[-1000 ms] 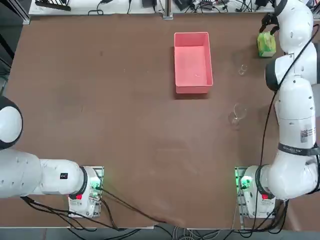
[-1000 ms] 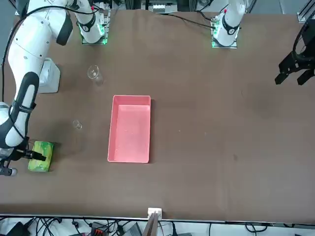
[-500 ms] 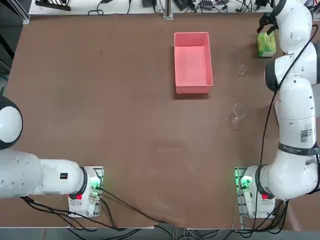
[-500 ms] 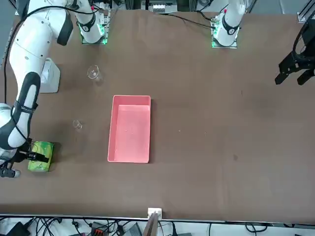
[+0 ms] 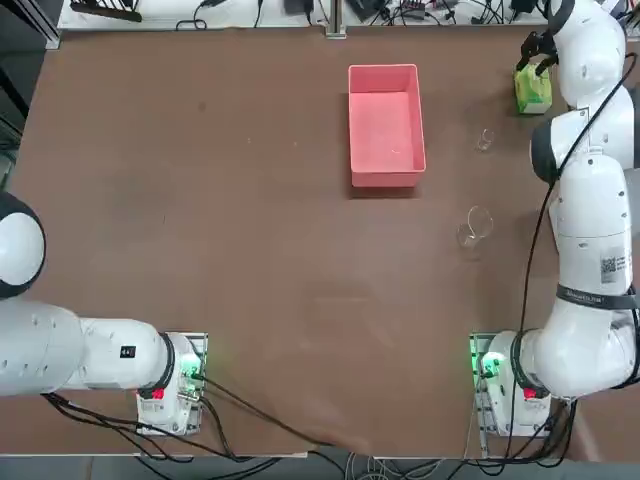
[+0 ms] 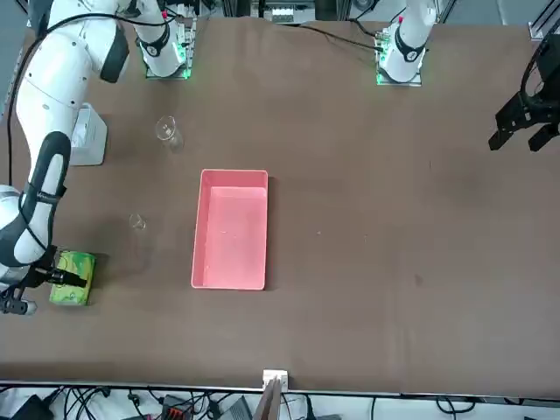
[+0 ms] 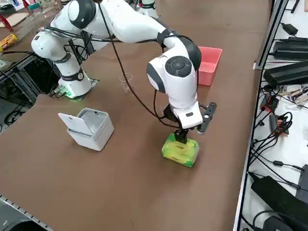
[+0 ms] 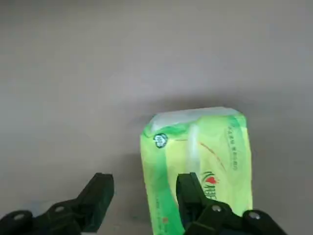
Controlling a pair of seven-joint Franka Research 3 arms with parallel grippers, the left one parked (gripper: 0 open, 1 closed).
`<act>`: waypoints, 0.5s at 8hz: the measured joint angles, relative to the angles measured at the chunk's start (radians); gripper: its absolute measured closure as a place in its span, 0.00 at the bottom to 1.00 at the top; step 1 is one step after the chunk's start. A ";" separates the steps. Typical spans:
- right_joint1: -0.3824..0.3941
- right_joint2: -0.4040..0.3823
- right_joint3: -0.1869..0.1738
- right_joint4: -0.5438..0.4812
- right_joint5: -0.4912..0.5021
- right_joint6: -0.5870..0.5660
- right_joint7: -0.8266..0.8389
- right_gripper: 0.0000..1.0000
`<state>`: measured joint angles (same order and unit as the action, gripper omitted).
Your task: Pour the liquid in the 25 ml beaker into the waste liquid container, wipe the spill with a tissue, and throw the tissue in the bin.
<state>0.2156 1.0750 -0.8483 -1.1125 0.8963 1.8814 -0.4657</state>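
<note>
My right gripper (image 8: 144, 188) hangs open just above the green tissue pack (image 8: 205, 142) at the table's far right corner. One finger (image 8: 188, 191) is over the pack's top and the other (image 8: 100, 191) is beside it, over bare table. The same gripper (image 7: 192, 129) and tissue pack (image 7: 180, 150) show in the right side view. No loose tissue is in view. The tiny 25 ml beaker (image 5: 485, 140) stands upright between the pack and the pink waste liquid container (image 5: 385, 125). The bin (image 7: 89, 127), a pale grey box with its lid up, sits near the arm's base.
A larger clear glass beaker (image 5: 476, 227) stands nearer the robot than the tiny one. Cables and power strips (image 7: 288, 72) lie just past the table's far edge, beside the pack. The right arm's links (image 5: 590, 200) stretch along the table's right side.
The right gripper has come down slightly over the tissue pack, and its fingers have narrowed a little. The beakers, tray and pack have not moved.
</note>
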 joint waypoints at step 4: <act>-0.035 0.006 0.014 0.000 -0.002 0.000 -0.003 0.20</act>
<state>0.1803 1.0812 -0.8343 -1.1126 0.8944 1.8809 -0.4686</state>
